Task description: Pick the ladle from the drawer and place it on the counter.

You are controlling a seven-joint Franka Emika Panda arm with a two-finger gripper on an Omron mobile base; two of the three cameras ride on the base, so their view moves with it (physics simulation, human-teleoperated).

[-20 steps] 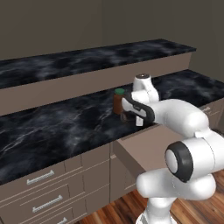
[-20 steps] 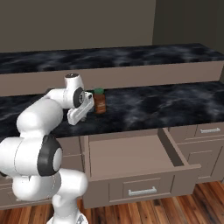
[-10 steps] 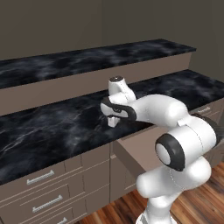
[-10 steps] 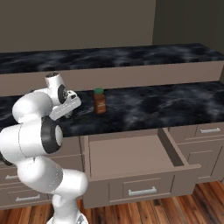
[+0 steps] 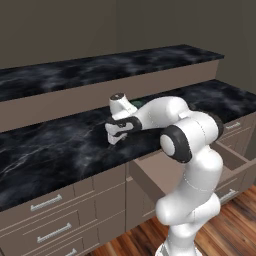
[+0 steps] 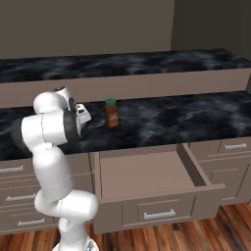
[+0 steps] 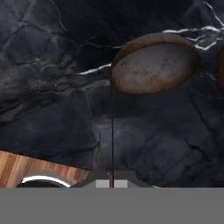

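Ladle (image 7: 153, 63): seen from the hand camera, its round greyish, rust-flecked bowl sits ahead of the finger tips; the thin dark handle runs straight back from the bowl into the closed tips.
Gripper (image 5: 116, 136): jaws pressed together on the ladle's slim handle, holding it over the counter (image 5: 55, 145), to the left of the open drawer (image 6: 147, 174).
Ladle height: whether the bowl touches the marble or hangs just above it cannot be told.
Jar (image 6: 112, 113): brown with green lid, upright on the counter, near the hand on its right side.
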